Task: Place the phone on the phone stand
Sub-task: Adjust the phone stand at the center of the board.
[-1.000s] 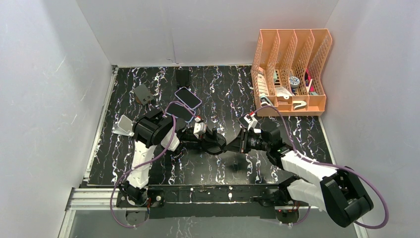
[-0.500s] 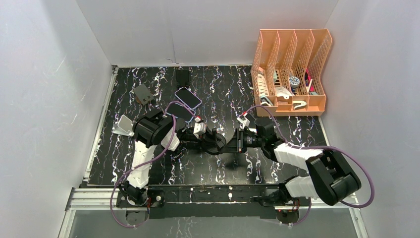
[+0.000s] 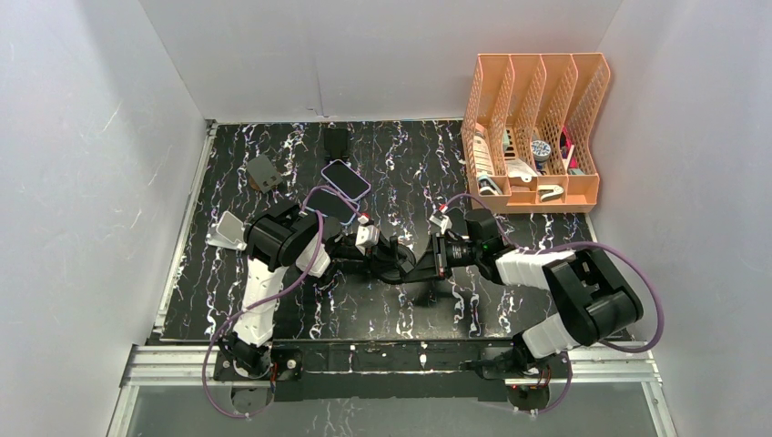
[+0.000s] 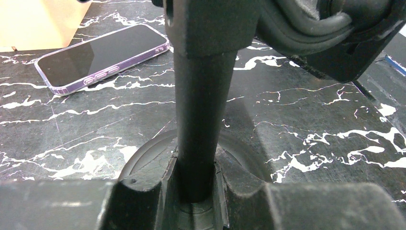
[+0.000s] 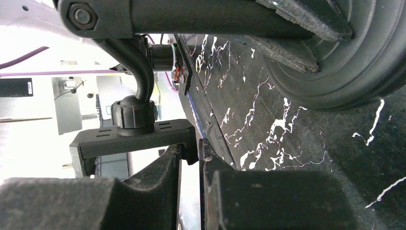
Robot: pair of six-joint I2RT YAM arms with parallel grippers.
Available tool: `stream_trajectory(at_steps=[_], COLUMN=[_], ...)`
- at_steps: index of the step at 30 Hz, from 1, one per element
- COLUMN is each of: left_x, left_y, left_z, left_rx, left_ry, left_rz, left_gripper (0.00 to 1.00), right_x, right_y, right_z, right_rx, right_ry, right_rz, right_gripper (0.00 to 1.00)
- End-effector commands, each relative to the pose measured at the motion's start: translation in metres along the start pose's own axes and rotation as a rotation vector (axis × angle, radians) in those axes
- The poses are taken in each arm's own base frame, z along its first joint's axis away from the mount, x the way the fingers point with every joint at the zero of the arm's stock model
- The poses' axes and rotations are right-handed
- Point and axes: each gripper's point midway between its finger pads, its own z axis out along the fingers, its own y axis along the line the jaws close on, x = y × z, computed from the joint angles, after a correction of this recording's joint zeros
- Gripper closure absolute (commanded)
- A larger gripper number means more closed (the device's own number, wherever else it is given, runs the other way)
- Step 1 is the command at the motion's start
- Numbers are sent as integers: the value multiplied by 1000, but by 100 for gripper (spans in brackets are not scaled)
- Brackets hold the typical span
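The black phone stand (image 3: 394, 263) stands mid-table on a round base (image 5: 344, 62). My left gripper (image 3: 380, 249) is shut on its upright post (image 4: 198, 110), low down near the base. My right gripper (image 3: 421, 265) comes in from the right, and its jaws (image 5: 190, 152) are shut on the side lip of the stand's cradle (image 5: 134, 138). A phone (image 3: 345, 177) in a purple-edged case lies flat behind the stand, screen up. A second dark phone (image 3: 333, 205) lies just in front of it, partly under my left arm.
An orange file organiser (image 3: 537, 127) with small items stands at the back right. Other small stands sit at the back left: a grey one (image 3: 264, 172), a black one (image 3: 336, 142) and a silver one (image 3: 228, 231). White walls enclose the table.
My right arm has swung left and its gripper has turned at the stand's cradle. The left gripper has held still on the post.
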Motion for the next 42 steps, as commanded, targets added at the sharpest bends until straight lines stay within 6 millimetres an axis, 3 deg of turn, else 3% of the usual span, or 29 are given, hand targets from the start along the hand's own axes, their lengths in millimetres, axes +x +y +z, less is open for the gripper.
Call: stream_trajectory(at_steps=[1, 12, 16, 19, 20, 24, 26, 27, 32, 35, 39, 42], left_x=[77, 79, 78, 77, 76, 73, 73, 72, 71, 69, 68, 67], left_y=[-72, -71, -70, -70, -69, -68, -68, -68, -68, -69, -70, -71], left_z=[-6, -6, -6, -5, -5, -4, -4, -4, -4, -4, -4, -4], left_rx=[116, 113, 113, 115, 115, 116, 117, 117, 120, 124, 132, 135], left_ry=[79, 79, 78, 76, 75, 71, 70, 70, 68, 66, 64, 64], left_rz=[-189, -195, -193, -191, -190, -183, -182, -183, -180, -176, -176, -178], left_gripper=[100, 100, 100, 100, 100, 100, 100, 100, 100, 100, 100, 100], right_x=[47, 46, 41, 23, 14, -20, -27, -27, -14, -20, -28, -37], right_y=[-137, -150, -141, -109, -95, -31, 0, 14, 62, 95, 112, 118], right_z=[-14, -26, -23, -21, -22, -36, -47, -51, -68, -75, -57, -43], right_rx=[586, 745, 707, 594, 555, 437, 377, 341, 260, 194, 122, 68], right_ry=[7, -28, -37, -106, -138, -287, -361, -384, -388, -423, -306, -241], right_rz=[180, 187, 144, 13, -49, -275, -349, -377, -444, -486, -452, -431], right_gripper=[99, 99, 99, 99, 94, 41, 20, 16, 14, 24, 33, 34])
